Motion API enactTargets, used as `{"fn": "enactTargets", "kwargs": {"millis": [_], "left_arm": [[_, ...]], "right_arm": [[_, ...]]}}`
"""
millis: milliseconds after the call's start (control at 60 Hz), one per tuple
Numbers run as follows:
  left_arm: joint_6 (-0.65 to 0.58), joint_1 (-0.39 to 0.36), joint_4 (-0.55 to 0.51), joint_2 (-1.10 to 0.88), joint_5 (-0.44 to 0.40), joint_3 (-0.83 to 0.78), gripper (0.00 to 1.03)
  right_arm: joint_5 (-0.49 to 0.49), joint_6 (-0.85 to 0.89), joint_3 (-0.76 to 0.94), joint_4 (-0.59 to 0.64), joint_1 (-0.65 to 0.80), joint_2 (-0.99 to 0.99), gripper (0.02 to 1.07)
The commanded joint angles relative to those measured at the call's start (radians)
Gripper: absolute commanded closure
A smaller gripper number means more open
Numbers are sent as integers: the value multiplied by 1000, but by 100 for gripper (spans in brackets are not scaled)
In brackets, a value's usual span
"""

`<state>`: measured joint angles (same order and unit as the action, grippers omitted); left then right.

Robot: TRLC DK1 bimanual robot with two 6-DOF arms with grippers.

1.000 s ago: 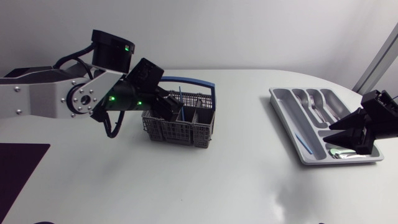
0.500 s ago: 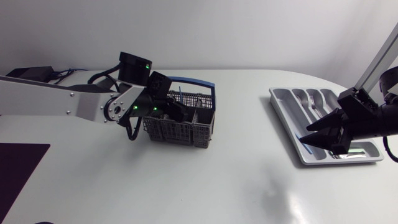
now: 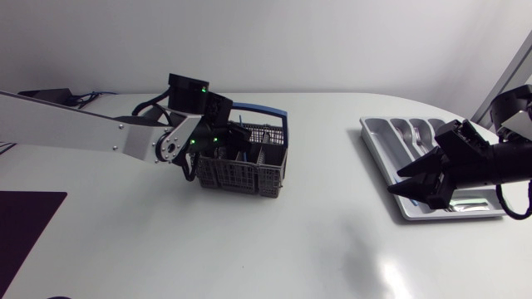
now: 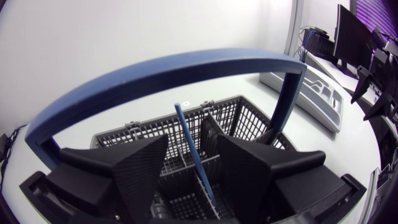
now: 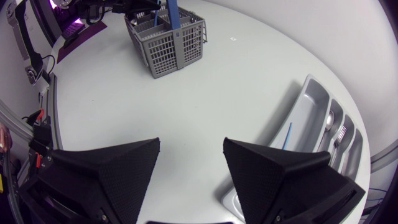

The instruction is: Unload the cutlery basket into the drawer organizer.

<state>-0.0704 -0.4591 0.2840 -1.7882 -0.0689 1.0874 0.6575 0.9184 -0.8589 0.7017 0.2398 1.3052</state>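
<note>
Grey basket [image 3: 241, 170]: centre-left of frame.
Left gripper [image 4: 193, 144]: above basket, fingers apart, blue rod [image 4: 184, 121] between them.
Right gripper [image 5: 191, 143]: fingers apart, at organizer [image 3: 376, 141] edge, right of frame.

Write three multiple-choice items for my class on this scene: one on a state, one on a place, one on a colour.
1. The right gripper is:
A. open, with nothing in it
B. shut on a knife
C. shut on a plate

2. The left gripper is:
A. touching the right gripper
B. above the cutlery basket, under its handle
C. lying on its side next to the cutlery basket

3. The handle is:
A. red
B. yellow
C. blue

Answers:
1. A, since the right wrist view shows its fingers wide apart with only bare surface between them.
2. B, since the left wrist view shows its fingers above the grid walls with the handle arching over them.
3. C, since the arch is plainly blue against the grey mesh.
</note>
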Motion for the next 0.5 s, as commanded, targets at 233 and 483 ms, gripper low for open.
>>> {"fn": "enactTargets", "kwargs": {"millis": [233,483], "left_arm": [[21,13,90,75,18,-118,92],[15,11,144,142,31,-190,93]], "right_arm": [[-7,-21,46,-22,-20,-12,32],[-7,-16,75,-28,-25,-35,32]]}}
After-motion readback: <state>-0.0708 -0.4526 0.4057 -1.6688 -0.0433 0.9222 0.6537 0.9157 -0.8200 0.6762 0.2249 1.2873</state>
